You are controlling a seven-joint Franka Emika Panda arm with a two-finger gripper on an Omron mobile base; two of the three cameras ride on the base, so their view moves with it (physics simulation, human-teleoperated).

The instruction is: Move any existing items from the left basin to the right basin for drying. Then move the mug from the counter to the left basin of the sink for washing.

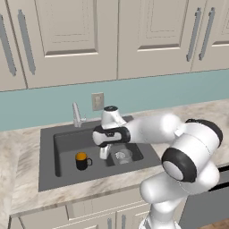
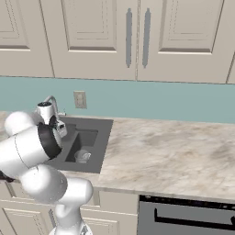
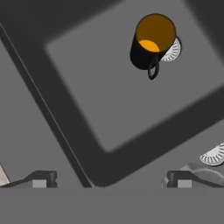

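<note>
The black mug with an orange inside (image 1: pixel 82 161) stands upright on the floor of the wide left basin (image 1: pixel 67 147) of the dark grey sink (image 1: pixel 47 176). In the hand view the mug (image 3: pixel 151 41) stands partly over the round silver drain (image 3: pixel 172 51). The clear glass tumbler (image 1: pixel 121 156) sits in the narrow right basin (image 1: pixel 134 151), also visible as the glass (image 2: pixel 82 156) from the right. My gripper (image 1: pixel 104 154) hangs open and empty above the ridge between the two basins, to the right of the mug. Nothing lies between its fingertips (image 3: pixel 41 179).
A thin silver faucet (image 1: pixel 76 115) rises at the back of the sink rim. Beige marble counter (image 2: pixel 160 151) stretches to the right of the sink, with a wall outlet (image 1: pixel 97 101) behind and cabinets above. A dark appliance front (image 2: pixel 183 215) sits below the counter.
</note>
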